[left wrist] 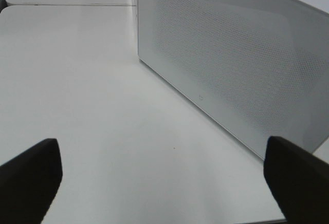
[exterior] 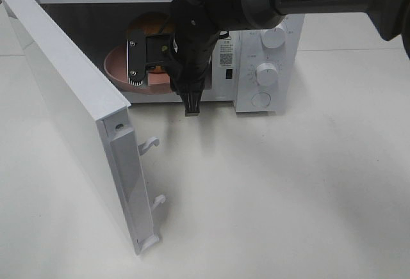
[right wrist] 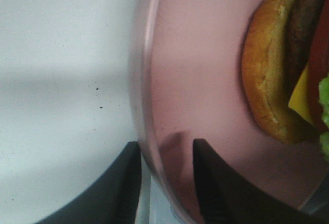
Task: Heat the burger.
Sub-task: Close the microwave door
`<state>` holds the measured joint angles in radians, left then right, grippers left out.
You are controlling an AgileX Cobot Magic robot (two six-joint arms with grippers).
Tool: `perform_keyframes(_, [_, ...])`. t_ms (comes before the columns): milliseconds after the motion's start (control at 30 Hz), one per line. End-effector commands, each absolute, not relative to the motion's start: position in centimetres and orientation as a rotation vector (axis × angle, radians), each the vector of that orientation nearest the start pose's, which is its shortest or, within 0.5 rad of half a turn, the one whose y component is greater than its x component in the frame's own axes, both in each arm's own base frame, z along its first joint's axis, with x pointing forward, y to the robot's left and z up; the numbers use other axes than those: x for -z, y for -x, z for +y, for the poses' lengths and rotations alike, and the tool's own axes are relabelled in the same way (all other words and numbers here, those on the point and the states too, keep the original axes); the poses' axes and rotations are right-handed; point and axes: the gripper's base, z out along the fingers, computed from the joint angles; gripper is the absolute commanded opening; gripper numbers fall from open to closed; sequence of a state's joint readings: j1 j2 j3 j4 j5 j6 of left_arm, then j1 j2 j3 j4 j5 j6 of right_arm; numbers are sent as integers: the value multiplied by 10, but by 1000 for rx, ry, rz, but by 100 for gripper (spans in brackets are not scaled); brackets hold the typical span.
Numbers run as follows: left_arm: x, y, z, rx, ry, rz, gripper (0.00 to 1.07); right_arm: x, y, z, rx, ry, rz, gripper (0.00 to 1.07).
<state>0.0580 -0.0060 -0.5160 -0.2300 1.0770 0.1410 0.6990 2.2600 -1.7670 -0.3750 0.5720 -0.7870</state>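
Observation:
The burger (right wrist: 272,80), with a golden-brown bun, dark patty, yellow cheese, red tomato and green lettuce, lies on a round pink plate (right wrist: 195,54). In the exterior high view the plate (exterior: 118,68) and the bun (exterior: 150,23) are inside the open white microwave (exterior: 269,68). My right gripper (right wrist: 164,149) reaches into the opening (exterior: 163,68). Its two dark fingers (right wrist: 216,183) straddle the plate's rim, closed in on it. My left gripper (left wrist: 164,183) is open and empty over the bare table, facing the outer side of the microwave door (left wrist: 231,64).
The microwave door (exterior: 70,93) stands swung wide open toward the front left, with two latch hooks (exterior: 150,143) on its edge. The control panel with knobs (exterior: 266,73) is on the microwave's right. The white table (exterior: 288,196) runs in front of it.

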Motion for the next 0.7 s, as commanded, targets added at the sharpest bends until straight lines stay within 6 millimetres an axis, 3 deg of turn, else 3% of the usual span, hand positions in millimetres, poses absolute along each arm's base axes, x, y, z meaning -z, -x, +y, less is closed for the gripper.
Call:
perform_keyframes(33, [-282,10,-19,153,-102,1999,100,-169,-397,308,414,1912,1633,37])
perform_keyframes(500, [-282,10,-19,153,-102,1999,100,-170,-397,308,393,1862,1690,42])
perform_keyframes(567, [-282,10,-19,153,-102,1999,100,-178,-396,307,393,1849,1684,52])
perform_keyframes(700, [-282,10,-19,153,-102,1999,100,-183,-394,306,393,1839,1682,62])
